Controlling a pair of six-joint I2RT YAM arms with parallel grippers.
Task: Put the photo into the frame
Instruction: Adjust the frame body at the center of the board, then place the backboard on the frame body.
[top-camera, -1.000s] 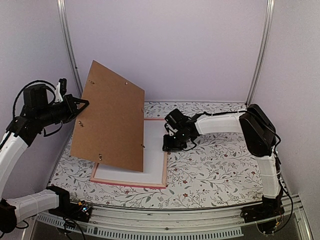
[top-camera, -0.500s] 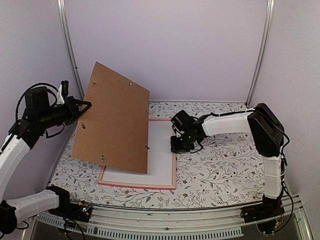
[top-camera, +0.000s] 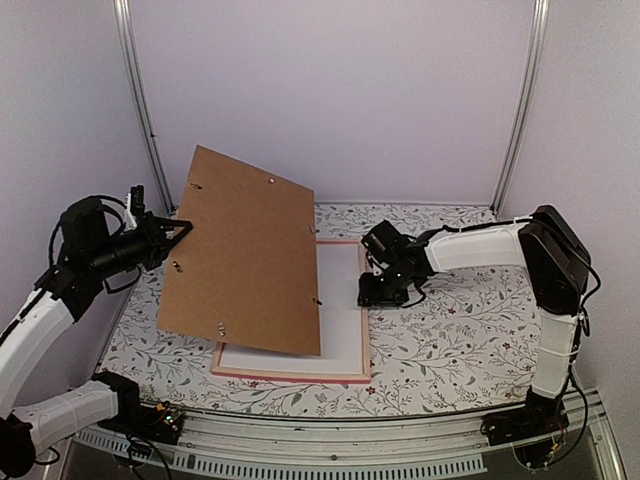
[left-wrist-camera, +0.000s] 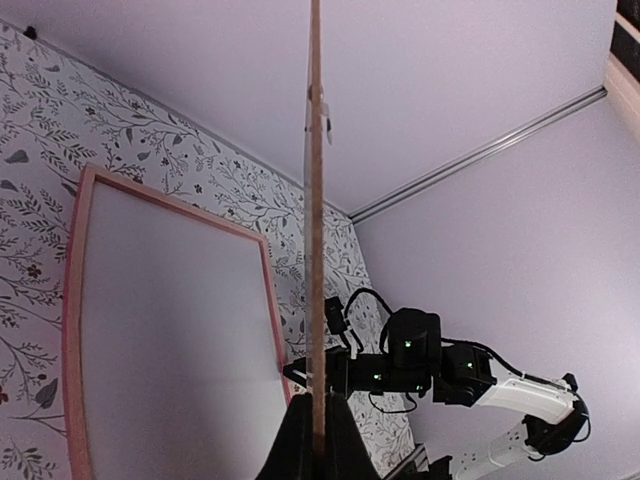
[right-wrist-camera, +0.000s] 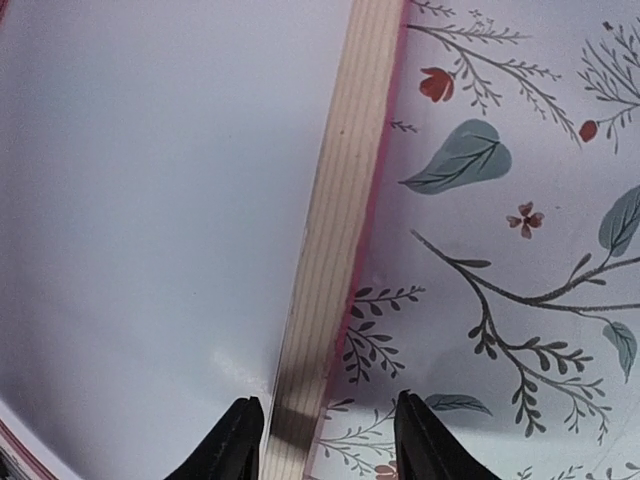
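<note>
1. The table (top-camera: 450, 340), covered with a floral leaf-and-vine cloth, filled the floor of the pale-walled booth.
2. The brown backing board (top-camera: 250, 250) was held up off the table and tilted. Its lower edge hung above the left part of the frame, and small metal tabs showed along its edges. In the left wrist view it appeared edge-on as a thin upright strip.
3. The frame (right-wrist-camera: 330, 250) lay flat on the cloth left of centre, partly covered by the board in the top view. Its thin pink border enclosed a plain white surface.
4. The left gripper (left-wrist-camera: 318, 435) was clenched on the board's left edge, with its fingers pinched tight on either face.
5. The right gripper (right-wrist-camera: 325, 435) hung low over the frame's right rail. Its fingers (right-wrist-camera: 232, 445) were released and straddled the rail, one above the white inside and the other above the cloth just outside, gripping nothing.
</note>
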